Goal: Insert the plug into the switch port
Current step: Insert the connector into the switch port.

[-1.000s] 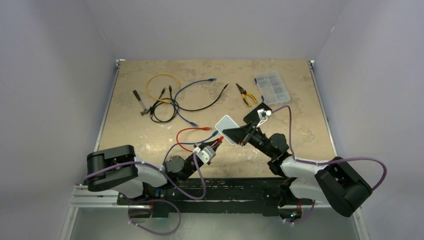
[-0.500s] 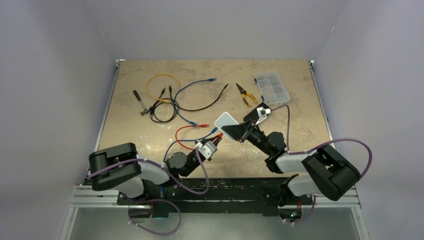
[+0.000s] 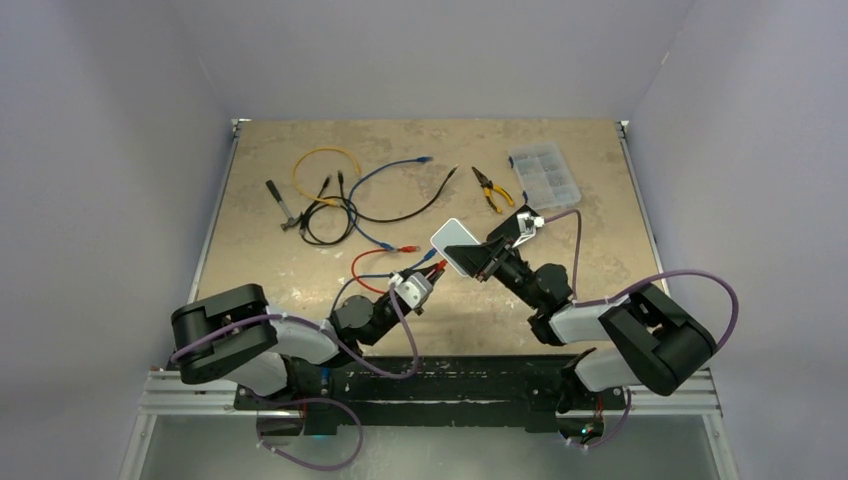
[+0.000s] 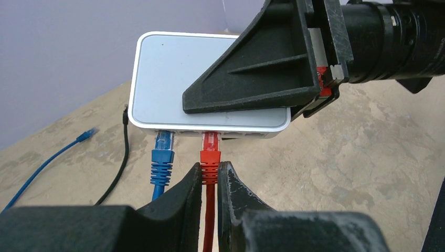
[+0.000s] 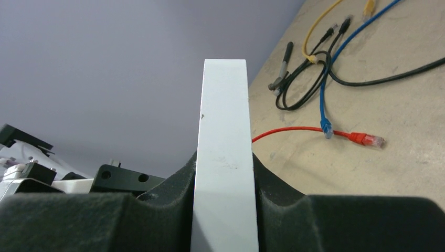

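Note:
My right gripper (image 3: pixel 482 262) is shut on the white network switch (image 3: pixel 455 244) and holds it tilted above the table; the switch also shows edge-on in the right wrist view (image 5: pixel 225 157) and flat in the left wrist view (image 4: pixel 173 79). My left gripper (image 4: pixel 210 170) is shut on the red plug (image 4: pixel 210 149), whose clear tip sits in a port on the switch's near edge. A blue plug (image 4: pixel 162 152) sits in the port to its left. In the top view my left gripper (image 3: pixel 433 272) is just left of and below the switch.
The red cable's free end (image 5: pixel 364 138) and a blue cable end (image 5: pixel 326 127) lie on the table. Farther back are black, blue and yellow cables (image 3: pixel 335 195), a small hammer (image 3: pixel 282 205), yellow-handled pliers (image 3: pixel 490 188) and a clear parts box (image 3: pixel 543 173).
My left gripper has moved toward the back of the table with the red plug, meeting the switch. My right gripper has shifted the switch slightly up and back.

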